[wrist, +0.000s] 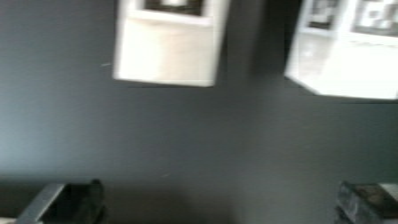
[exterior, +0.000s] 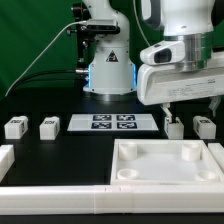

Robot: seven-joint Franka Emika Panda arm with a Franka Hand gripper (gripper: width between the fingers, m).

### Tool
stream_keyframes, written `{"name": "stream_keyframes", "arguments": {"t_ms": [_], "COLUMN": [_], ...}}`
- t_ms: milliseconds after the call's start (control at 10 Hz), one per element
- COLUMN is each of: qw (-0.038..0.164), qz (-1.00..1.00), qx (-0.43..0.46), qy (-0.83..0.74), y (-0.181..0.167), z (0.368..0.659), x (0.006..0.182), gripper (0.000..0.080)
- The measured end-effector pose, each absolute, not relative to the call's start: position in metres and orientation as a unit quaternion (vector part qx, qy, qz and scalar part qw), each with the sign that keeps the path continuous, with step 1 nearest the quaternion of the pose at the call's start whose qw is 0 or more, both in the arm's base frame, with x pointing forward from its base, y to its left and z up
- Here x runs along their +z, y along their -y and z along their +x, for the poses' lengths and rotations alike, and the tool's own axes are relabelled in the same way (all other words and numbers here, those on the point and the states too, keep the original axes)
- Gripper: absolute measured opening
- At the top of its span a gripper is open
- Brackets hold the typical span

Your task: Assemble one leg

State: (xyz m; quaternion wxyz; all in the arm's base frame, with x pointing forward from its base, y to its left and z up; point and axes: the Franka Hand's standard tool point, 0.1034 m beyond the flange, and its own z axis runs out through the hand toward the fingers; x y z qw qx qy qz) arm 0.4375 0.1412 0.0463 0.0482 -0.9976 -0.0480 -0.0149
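Note:
Several small white legs with square tags stand on the black table: two at the exterior view's left and two at its right. My gripper hangs just above the right pair, over the nearer-to-centre one. The wrist view shows two legs ahead of my gripper. Its dark fingertips are spread wide with only bare table between them. It is open and holds nothing.
The large white square piece with round corner recesses lies in front of the right legs. The marker board lies mid-table before the robot base. A white rail runs along the front, with a stub on the left.

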Motion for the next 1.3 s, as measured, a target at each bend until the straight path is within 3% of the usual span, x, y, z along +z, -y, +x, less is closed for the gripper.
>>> {"name": "stream_keyframes", "arguments": {"t_ms": [300, 600, 1100, 1300], "qw": [0.055, 0.054, 0.009, 0.007], "qz": [-0.998, -0.998, -0.967, -0.958], "qx": [-0.016, -0.011, 0.256, 0.287], "qy": [0.025, 0.030, 0.018, 0.017], "y": [-0.177, -0.177, -0.182, -0.182], "z": [0.446, 0.446, 0.422, 0.424], "x": [0.046, 0.045, 0.049, 0.043], "gripper": [0.0649, 0.0649, 0.0649, 0.0649]}}
